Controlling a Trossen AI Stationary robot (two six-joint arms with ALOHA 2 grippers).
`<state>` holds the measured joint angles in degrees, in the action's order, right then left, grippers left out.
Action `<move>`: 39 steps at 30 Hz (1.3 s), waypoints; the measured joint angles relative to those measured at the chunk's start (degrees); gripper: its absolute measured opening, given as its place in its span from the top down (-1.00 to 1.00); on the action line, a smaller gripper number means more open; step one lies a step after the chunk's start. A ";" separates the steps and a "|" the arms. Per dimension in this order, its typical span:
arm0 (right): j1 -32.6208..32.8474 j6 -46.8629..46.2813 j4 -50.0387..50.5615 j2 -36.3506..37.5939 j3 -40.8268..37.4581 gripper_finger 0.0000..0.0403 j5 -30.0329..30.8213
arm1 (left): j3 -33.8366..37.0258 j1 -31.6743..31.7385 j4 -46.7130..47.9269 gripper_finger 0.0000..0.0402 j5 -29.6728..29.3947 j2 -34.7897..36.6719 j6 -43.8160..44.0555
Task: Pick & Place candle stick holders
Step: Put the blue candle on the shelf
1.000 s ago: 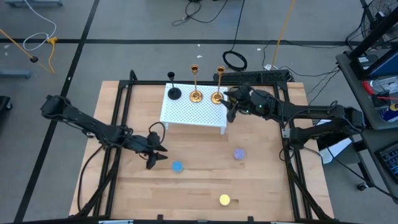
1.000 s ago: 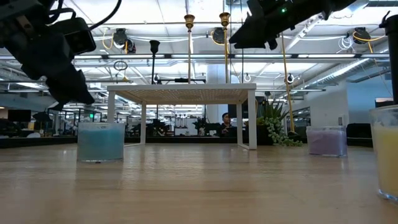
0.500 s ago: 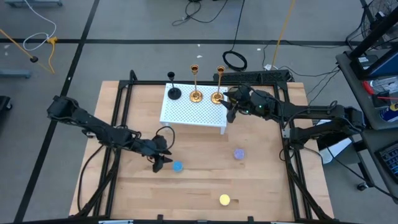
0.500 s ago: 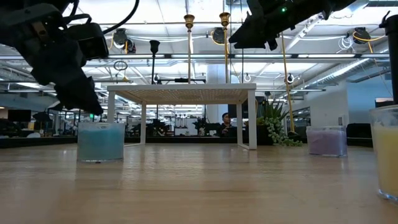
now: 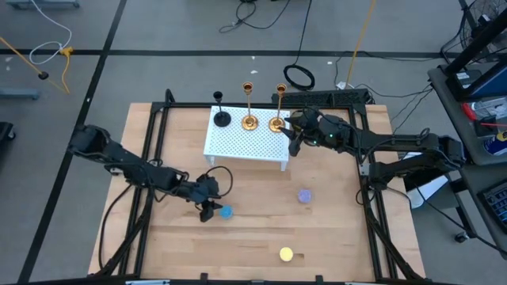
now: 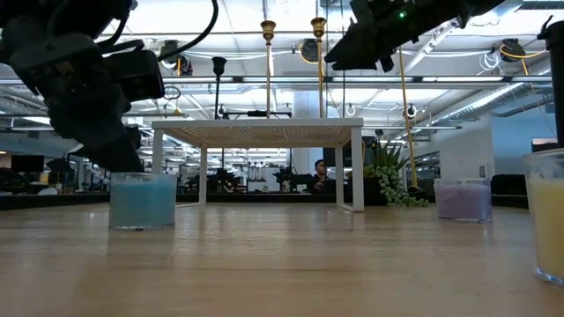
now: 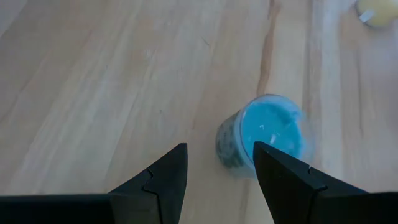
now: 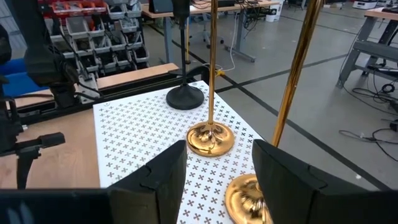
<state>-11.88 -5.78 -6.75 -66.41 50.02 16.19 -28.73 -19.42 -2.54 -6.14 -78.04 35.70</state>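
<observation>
The left gripper [image 7: 217,171] is positioned low over the wooden table [image 5: 253,237], its fingers spread and empty, with the blue candle jar [image 7: 264,138] just ahead of the gap between them and not touched. In the high view this gripper [image 5: 209,208] is seen just beside the same jar [image 5: 226,211]. The right gripper [image 8: 214,171] is held with its fingers parted and empty, just beside the nearer gold candle stick holder [image 8: 252,193] at the corner of the white perforated stand [image 5: 245,141]. The second gold holder [image 5: 249,120] and the black holder [image 5: 223,118] are set upright on the stand's far edge. A purple jar [image 5: 305,195] and a yellow jar [image 5: 286,254] are placed well apart on the table
</observation>
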 joint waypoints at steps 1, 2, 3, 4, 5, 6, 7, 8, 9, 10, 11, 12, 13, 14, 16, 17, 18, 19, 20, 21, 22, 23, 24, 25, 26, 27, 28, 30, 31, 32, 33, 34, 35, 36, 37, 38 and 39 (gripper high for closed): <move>0.00 0.00 0.11 0.00 0.00 0.09 0.00 | 0.00 0.00 -0.17 0.06 -0.34 -0.18 0.03; 0.00 0.00 0.19 0.00 0.00 0.09 0.00 | 0.00 0.00 -0.26 0.06 -0.59 -0.36 0.11; 0.00 0.00 0.28 0.00 0.00 0.09 -0.01 | 0.00 0.00 -0.33 0.06 -0.83 -0.44 0.31; 0.00 0.00 0.38 0.00 0.00 0.09 0.00 | 0.00 0.00 -0.29 0.06 -0.97 -0.44 0.45; 0.00 0.00 0.45 0.00 0.00 0.09 -0.01 | 0.00 0.00 -0.27 0.06 -1.04 -0.44 0.45; 0.00 0.00 0.57 0.00 0.00 0.09 0.00 | 0.00 0.00 -0.27 0.06 -1.08 -0.44 0.40; 0.00 0.00 0.80 0.00 0.00 0.09 0.00 | 0.00 0.00 -0.23 0.06 -1.10 -0.44 0.28; 0.00 0.00 1.03 0.00 0.00 0.09 0.00 | 0.00 0.00 -0.16 0.06 -1.13 -0.44 0.24; 0.00 0.00 1.15 0.00 0.00 0.09 0.00 | 0.00 0.00 -0.09 0.06 -1.13 -0.44 0.24; 0.00 0.00 1.19 0.00 0.00 0.09 0.00 | -0.02 0.00 0.08 0.07 -1.11 -0.44 0.22; 0.00 0.00 1.23 0.00 0.00 0.09 0.00 | -0.04 0.00 0.38 0.09 -1.07 -0.44 0.22; 0.00 0.00 1.23 0.00 0.00 0.09 0.00 | -0.06 0.00 0.73 0.13 -0.98 -0.44 0.22; 0.00 0.00 1.24 0.00 0.00 0.09 0.00 | -0.07 0.00 1.22 0.17 -0.93 -0.44 0.22; 0.00 0.00 1.26 0.00 0.00 0.09 0.00 | -0.07 0.00 1.83 0.22 -0.93 -0.44 0.23; 0.00 0.00 1.27 0.00 0.00 0.09 0.00 | -0.11 0.07 2.31 0.33 -0.90 -0.39 0.32; 0.00 0.00 1.27 0.00 0.00 0.09 0.00 | -0.11 0.18 2.42 0.39 -0.81 -0.39 0.35; 0.00 0.00 1.27 0.00 0.00 0.09 0.00 | -0.11 0.31 2.42 0.45 -0.52 -0.37 0.33; 0.00 0.00 1.27 0.00 0.00 0.09 0.00 | -0.11 0.49 2.36 0.50 -0.26 -0.37 0.22; 0.00 0.00 1.27 0.00 0.00 0.09 0.00 | -0.11 0.70 2.35 0.56 -0.15 -0.37 0.21; 0.00 0.00 1.27 0.00 0.00 0.09 0.00 | -0.11 0.89 2.36 0.62 0.02 -0.37 0.18; 0.00 0.00 1.27 0.00 0.00 0.09 0.00 | -0.10 1.10 2.62 0.68 0.14 -0.39 0.06; 0.00 0.00 1.27 0.00 0.00 0.09 0.00 | -0.06 1.24 2.88 0.74 0.14 -0.39 0.02; 0.00 0.00 1.27 0.00 0.00 0.09 0.00 | -0.04 1.46 2.81 0.80 0.17 -0.34 0.02; 0.00 0.00 1.27 0.00 0.00 0.09 0.00 | -0.04 1.59 2.54 0.87 0.28 -0.30 0.02; 0.00 0.00 1.27 0.00 0.00 0.09 0.00 | -0.04 1.75 2.42 0.93 0.32 -0.28 0.02; 0.00 0.00 1.27 0.00 0.00 0.09 0.00 | -0.04 1.89 2.40 0.96 0.33 -0.26 0.09; 0.00 0.00 1.27 0.00 0.00 0.09 0.00 | -0.04 2.04 2.30 0.96 0.34 -0.26 0.07; 0.00 0.00 1.27 0.00 0.00 0.09 0.00 | -0.06 2.10 1.85 0.96 0.32 -0.16 0.05; 0.00 0.00 1.27 0.00 0.00 0.09 0.00 | -0.21 2.10 2.07 0.96 0.30 0.13 0.01; 0.00 0.00 1.29 0.00 0.00 0.09 0.00 | -0.77 2.10 2.80 0.97 0.20 0.36 -0.20; 0.00 0.00 1.33 0.00 0.00 0.09 0.00 | -1.54 2.10 3.25 0.98 0.16 0.50 -0.69; 0.00 0.00 1.41 0.00 0.00 0.09 0.00 | -2.59 2.10 4.12 0.98 0.12 0.74 -1.34; 0.00 0.00 1.47 0.00 0.00 0.09 0.00 | -3.68 2.10 5.46 0.98 0.11 1.14 -2.14; 0.00 0.00 1.47 0.00 0.00 0.09 -0.01 | -5.09 2.10 6.85 0.98 -0.04 1.45 -3.25; 0.00 0.00 1.47 0.00 0.00 0.09 -0.01 | -6.66 2.10 8.35 0.98 -0.68 1.65 -4.40; 0.00 0.00 1.47 0.00 0.00 0.09 -0.02 | -8.42 2.10 10.29 0.99 -1.51 1.71 -5.59; 0.00 0.00 1.47 0.00 0.00 0.09 -0.02 | -10.19 2.15 12.62 0.99 -2.26 1.73 -6.74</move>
<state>-11.88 -5.78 -5.28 -66.41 50.02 16.16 -38.92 -17.27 10.08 -8.40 -76.31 28.96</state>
